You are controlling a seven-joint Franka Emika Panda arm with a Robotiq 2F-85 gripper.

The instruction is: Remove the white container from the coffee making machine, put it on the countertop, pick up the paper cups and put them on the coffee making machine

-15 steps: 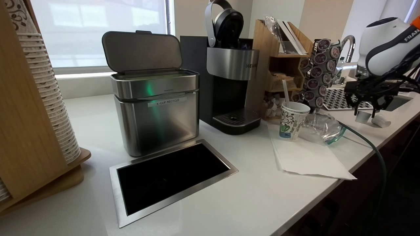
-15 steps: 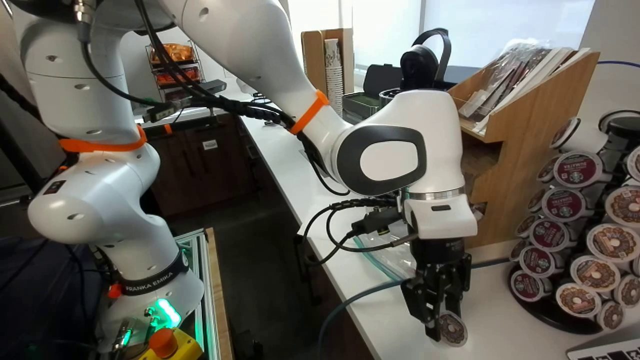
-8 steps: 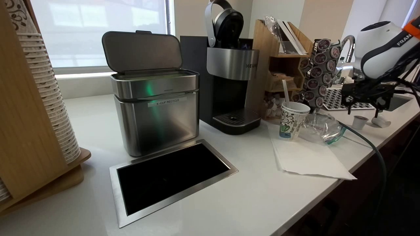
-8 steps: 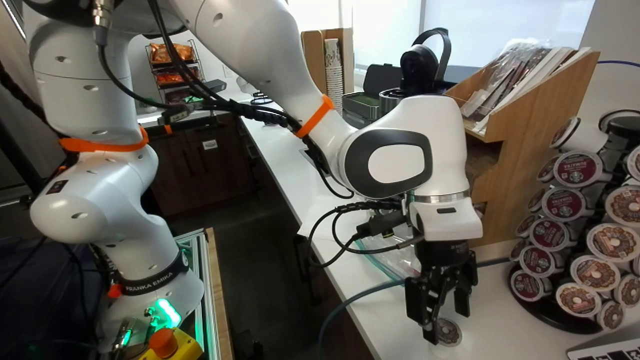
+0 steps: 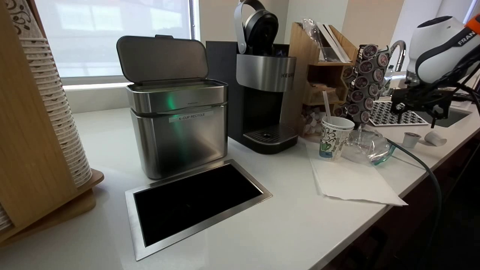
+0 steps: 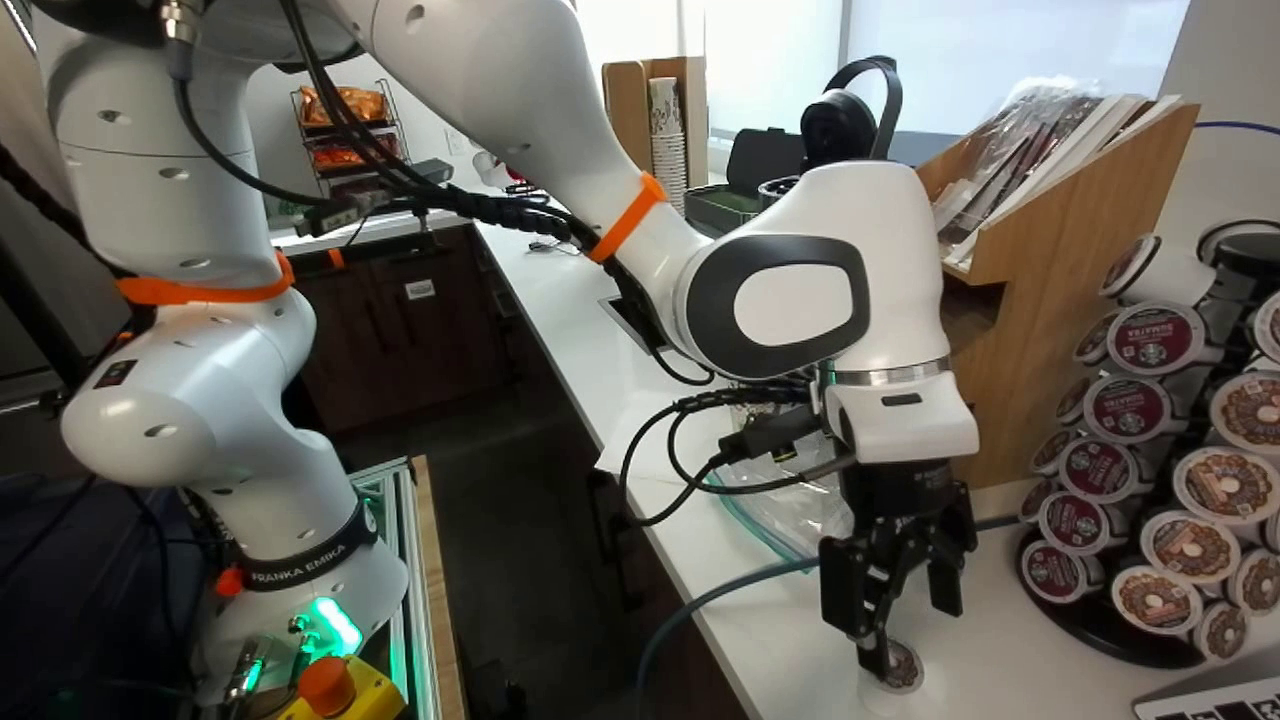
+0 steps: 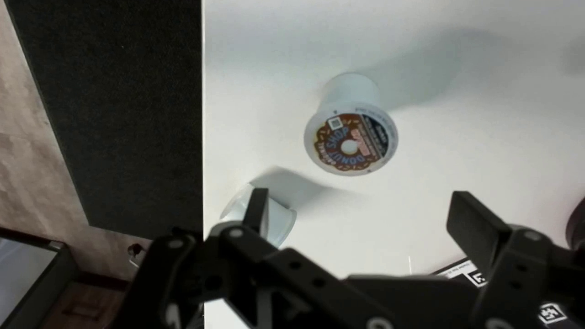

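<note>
My gripper is open and empty above the countertop; it shows in both exterior views. Below it a small white coffee pod with a donut label stands upright, also in both exterior views. A second white pod lies on its side, partly behind a finger. The coffee making machine has its black head raised, and its base tray holds nothing. A paper cup with a green print and a stick in it stands on a napkin. I cannot identify another white container.
A steel bin with open lid stands beside a counter opening. A wooden organizer and pod carousel stand near the gripper. A clear plastic bag and a hose lie on the counter. Stacked cups fill a wooden holder.
The gripper has opened and let go of the donut-label pod, which now stands upright on the countertop. The gripper has then risen a little above it.
</note>
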